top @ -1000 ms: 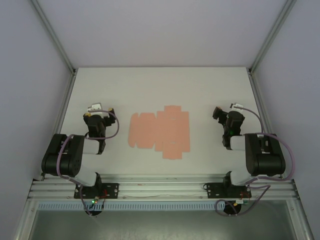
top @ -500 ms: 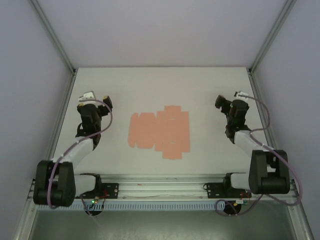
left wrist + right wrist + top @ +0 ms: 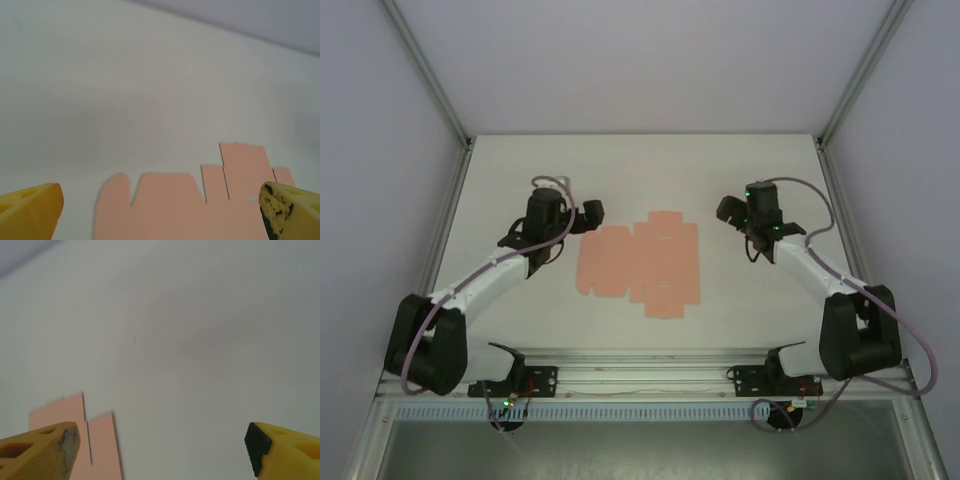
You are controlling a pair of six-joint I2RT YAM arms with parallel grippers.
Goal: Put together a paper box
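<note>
The paper box (image 3: 640, 262) is a flat salmon-pink die-cut sheet with flaps, lying in the middle of the white table (image 3: 640, 170). My left gripper (image 3: 588, 214) hovers just off the sheet's far left corner, open and empty. In the left wrist view the paper box (image 3: 190, 205) spreads between the yellow fingertips (image 3: 32, 212). My right gripper (image 3: 728, 211) hangs to the right of the sheet's far right corner, open with nothing in it. In the right wrist view a corner of the paper box (image 3: 100, 440) lies by the left fingertip (image 3: 42, 452).
White walls with aluminium posts (image 3: 428, 85) enclose the table on three sides. The mounting rail (image 3: 640, 375) with both arm bases runs along the near edge.
Both arms have stretched out from their folded poses and swung inward, bringing each gripper close to the sheet's far corners. The sheet has not moved.
</note>
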